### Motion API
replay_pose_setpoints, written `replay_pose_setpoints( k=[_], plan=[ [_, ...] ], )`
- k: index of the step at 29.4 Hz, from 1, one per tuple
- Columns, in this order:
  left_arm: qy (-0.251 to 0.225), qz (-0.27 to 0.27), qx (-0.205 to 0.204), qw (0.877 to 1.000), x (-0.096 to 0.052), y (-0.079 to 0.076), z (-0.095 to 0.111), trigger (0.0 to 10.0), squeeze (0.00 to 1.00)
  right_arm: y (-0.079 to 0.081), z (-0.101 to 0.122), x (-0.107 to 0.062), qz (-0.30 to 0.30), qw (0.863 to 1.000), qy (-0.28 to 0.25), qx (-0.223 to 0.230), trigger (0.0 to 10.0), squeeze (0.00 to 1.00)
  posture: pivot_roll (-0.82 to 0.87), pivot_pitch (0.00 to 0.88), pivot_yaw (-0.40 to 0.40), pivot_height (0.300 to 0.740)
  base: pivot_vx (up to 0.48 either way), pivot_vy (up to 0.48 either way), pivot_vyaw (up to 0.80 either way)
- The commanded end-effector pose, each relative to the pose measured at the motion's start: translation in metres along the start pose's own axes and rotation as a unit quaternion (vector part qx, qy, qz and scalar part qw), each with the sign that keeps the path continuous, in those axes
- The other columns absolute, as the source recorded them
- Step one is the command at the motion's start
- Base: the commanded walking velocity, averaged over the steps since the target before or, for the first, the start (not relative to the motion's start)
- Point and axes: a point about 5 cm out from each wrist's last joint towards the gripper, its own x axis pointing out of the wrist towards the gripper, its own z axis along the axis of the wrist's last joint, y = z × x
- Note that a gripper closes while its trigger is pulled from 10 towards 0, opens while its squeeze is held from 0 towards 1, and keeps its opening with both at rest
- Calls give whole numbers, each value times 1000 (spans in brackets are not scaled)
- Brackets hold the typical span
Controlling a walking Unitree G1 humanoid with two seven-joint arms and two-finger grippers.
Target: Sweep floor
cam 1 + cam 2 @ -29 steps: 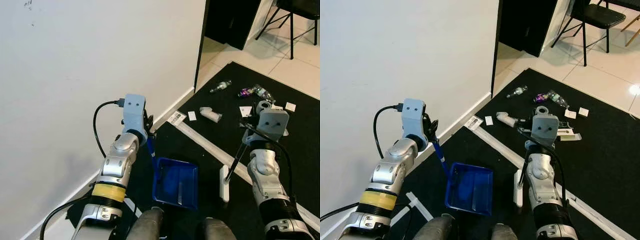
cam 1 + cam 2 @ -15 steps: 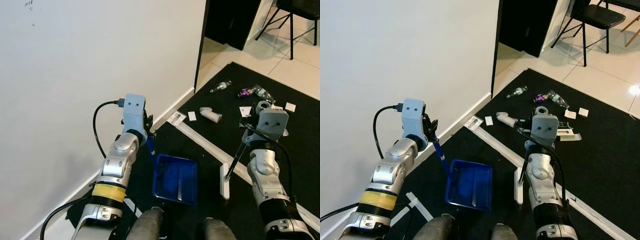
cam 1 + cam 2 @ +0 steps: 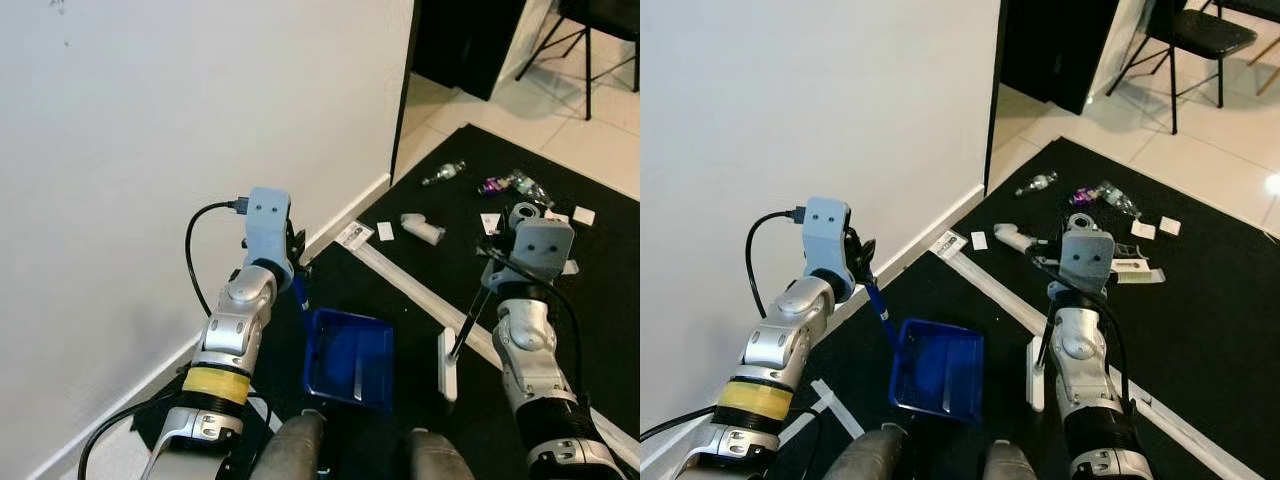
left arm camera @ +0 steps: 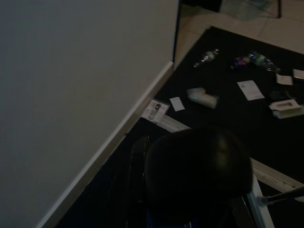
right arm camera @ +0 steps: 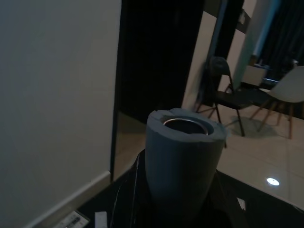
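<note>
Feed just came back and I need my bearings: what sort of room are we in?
Probably a home hallway or living area beside a doorway: a plain white wall with baseboard, a black mat over pale floor tiles, and a black folding chair farther off. Bottles and paper scraps litter the mat.

A white wall [image 3: 150,130] fills the left, with a white baseboard [image 3: 345,212] running along its foot to a dark doorway [image 3: 465,40] at the far end. Beyond the black mat [image 3: 1200,300], pale floor tiles [image 3: 1200,130] carry a black folding chair [image 3: 1185,35] at the far right. A white strip [image 3: 400,280] crosses the mat diagonally from near the wall toward the near right. Another short white strip [image 3: 835,408] lies at the near left.
</note>
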Motion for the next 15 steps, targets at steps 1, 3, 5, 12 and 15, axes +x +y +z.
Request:
replay_pose_setpoints(
  k=[1,3,5,12,15],
  plan=[
    [-16,0,2,1000,0,2,5,10000,0,0,6,1,-1,1000,-15,0,10000,0,-86,39,67,740,345,-330,0],
    [-16,0,2,1000,0,2,5,10000,0,0,6,1,0,1000,-14,0,10000,0,-85,40,67,740,341,-334,0],
    [-16,0,2,1000,0,2,5,10000,0,0,6,1,0,1000,-14,0,10000,0,-85,40,67,740,341,-334,0],
    [-10,3,-3,1000,0,3,4,10000,0,-1,5,0,0,1000,-13,0,10000,0,-86,43,69,740,310,-109,0],
    [-11,1,-5,1000,0,2,4,10000,0,0,5,0,0,1000,-13,0,10000,0,-86,45,67,740,0,0,0]
  ],
)
